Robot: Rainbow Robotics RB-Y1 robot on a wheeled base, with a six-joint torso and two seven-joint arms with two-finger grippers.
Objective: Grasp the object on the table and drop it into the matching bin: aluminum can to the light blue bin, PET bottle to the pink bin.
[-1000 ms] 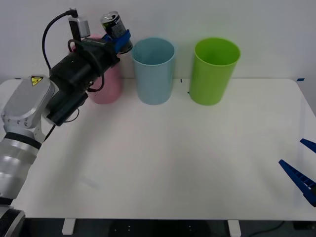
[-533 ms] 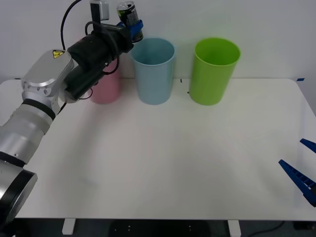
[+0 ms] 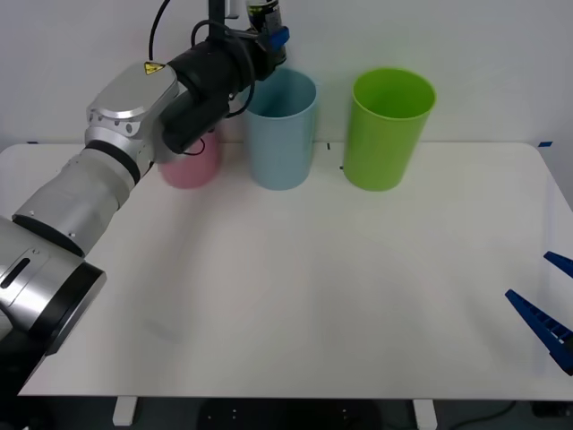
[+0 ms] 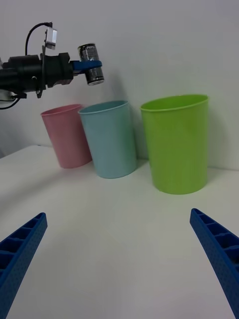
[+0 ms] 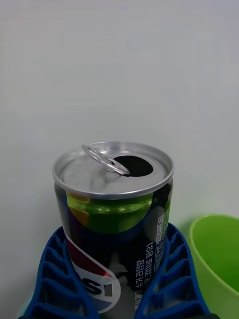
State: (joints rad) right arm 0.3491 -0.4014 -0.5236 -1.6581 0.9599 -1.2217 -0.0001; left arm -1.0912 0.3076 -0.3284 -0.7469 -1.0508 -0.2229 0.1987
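Observation:
The aluminum can [image 3: 265, 12] is silver with a dark label and an open pull-tab top [image 5: 113, 167]. It hangs upright in the air, with my left gripper [image 3: 273, 38] shut on its body. In the front view it is at the top edge, just above the left rim of the light blue bin [image 3: 280, 130]. The right wrist view also puts the can [image 4: 91, 71] over the light blue bin's [image 4: 110, 138] side nearest the pink bin [image 4: 67, 134]. My left arm hides part of the pink bin [image 3: 190, 166]. My right gripper [image 3: 546, 315] is held open well above the table's right edge.
A green bin [image 3: 387, 130] stands to the right of the light blue one, all three in a row along the back of the white table [image 3: 313, 296]. A plain wall lies behind them.
My left arm has carried the can to the right, from above the pink bin to above the light blue bin's rim. The right arm has not moved.

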